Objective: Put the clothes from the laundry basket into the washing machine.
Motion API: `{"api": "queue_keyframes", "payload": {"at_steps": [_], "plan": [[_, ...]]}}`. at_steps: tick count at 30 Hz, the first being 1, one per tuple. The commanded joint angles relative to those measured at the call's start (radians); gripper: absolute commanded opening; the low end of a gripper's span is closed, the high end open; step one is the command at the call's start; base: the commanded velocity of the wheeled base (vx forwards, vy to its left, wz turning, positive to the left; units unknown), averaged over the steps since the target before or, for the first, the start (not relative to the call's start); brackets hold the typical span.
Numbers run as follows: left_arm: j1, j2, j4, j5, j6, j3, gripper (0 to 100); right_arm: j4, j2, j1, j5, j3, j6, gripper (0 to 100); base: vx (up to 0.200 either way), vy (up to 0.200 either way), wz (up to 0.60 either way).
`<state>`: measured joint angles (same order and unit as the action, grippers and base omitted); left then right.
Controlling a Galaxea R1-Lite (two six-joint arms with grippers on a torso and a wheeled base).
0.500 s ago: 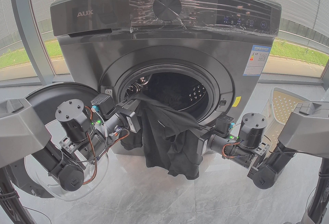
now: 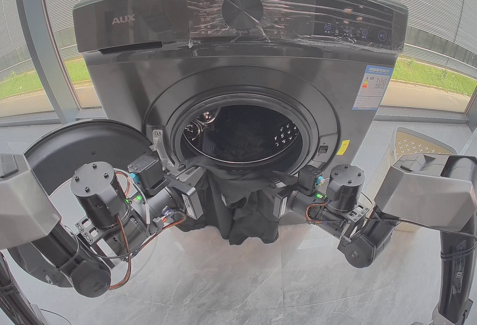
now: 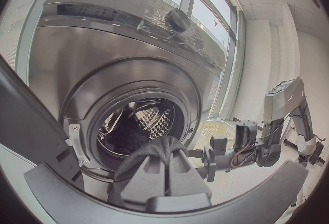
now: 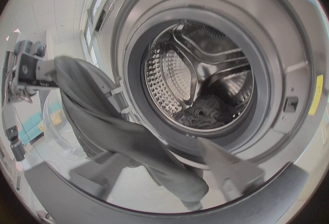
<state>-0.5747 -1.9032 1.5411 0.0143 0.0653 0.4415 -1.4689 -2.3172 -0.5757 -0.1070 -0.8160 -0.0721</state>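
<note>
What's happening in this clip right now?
The robot holds a black cloth garment in front of the dark grey front-loading washing machine, whose round door stands open. The left gripper is shut on one end of it, and the cloth drapes across the open right gripper. Most of the garment hangs below the mouth of the steel drum, where other dark clothes lie.

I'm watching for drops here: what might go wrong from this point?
Most of the black garment hangs outside the washing machine, below its opening; if the left claw lets go now, it may slide to the floor. The cloth also lies near the door hinge and might snag.
</note>
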Motion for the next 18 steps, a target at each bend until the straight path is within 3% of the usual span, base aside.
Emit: {"api": "queue_keyframes", "payload": {"at_steps": [1, 11, 18], "plan": [[-0.037, 0.016, -0.001, -0.005, -0.002, -0.007, 0, 0.001, -0.044, -0.009, 0.000, 0.029, 0.002, 100, 0.000, 0.000, 0.00], [-0.039, -0.004, -0.012, -0.013, -0.001, 0.039, 0, 0.006, -0.074, -0.032, 0.001, 0.070, 0.005, 100, 0.000, 0.000, 0.00], [-0.031, -0.027, -0.035, -0.053, -0.002, 0.083, 0, -0.004, -0.085, -0.067, -0.017, 0.115, 0.015, 100, 0.000, 0.000, 0.00]]}}
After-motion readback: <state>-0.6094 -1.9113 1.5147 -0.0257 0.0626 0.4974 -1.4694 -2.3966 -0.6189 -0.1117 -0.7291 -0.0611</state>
